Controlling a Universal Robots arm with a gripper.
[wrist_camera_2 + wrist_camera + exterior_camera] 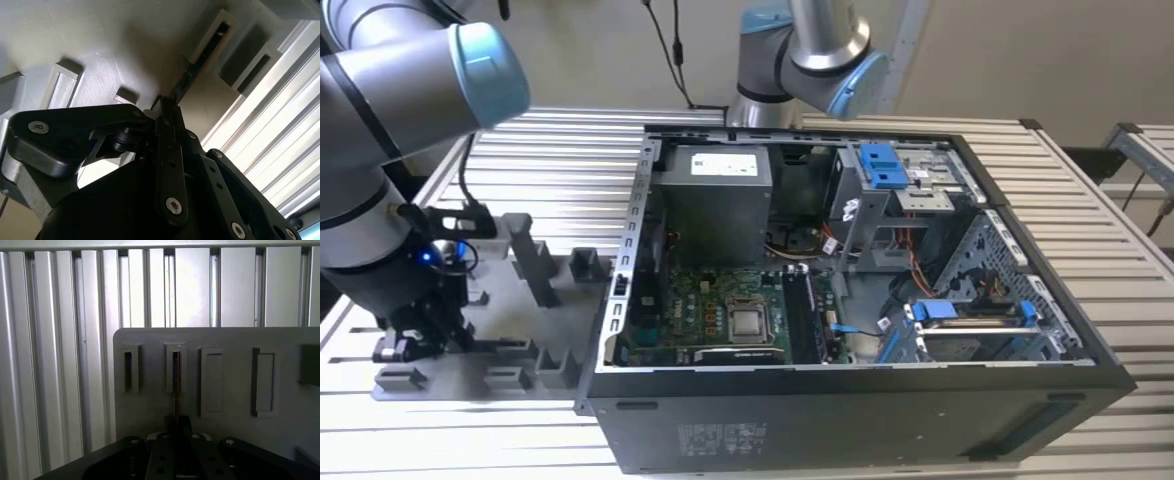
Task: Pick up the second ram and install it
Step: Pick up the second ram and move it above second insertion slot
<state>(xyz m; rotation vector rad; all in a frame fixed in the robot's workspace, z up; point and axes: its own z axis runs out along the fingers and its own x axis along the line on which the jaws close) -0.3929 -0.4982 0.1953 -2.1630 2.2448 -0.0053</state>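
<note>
The second ram (176, 390) is a thin dark stick seen edge-on, with its far end in a narrow slot of the grey plastic tray (230, 345). In the second wrist view the second ram (189, 75) runs from that slot back to my gripper (166, 109). The black fingers meet around its near end, so my gripper (177, 422) is shut on it. In the exterior view my gripper (416, 338) hangs low over the tray (520, 300) at the exterior view's left, beside the open computer case (854, 420).
The case holds a green motherboard (720, 315) with upright memory slots (807, 310), a grey power supply (714, 195) and blue drive brackets (883, 165). Several tray posts (534, 260) stand near my arm. A second robot arm (801, 50) stands behind the case on the ribbed metal table (1067, 200).
</note>
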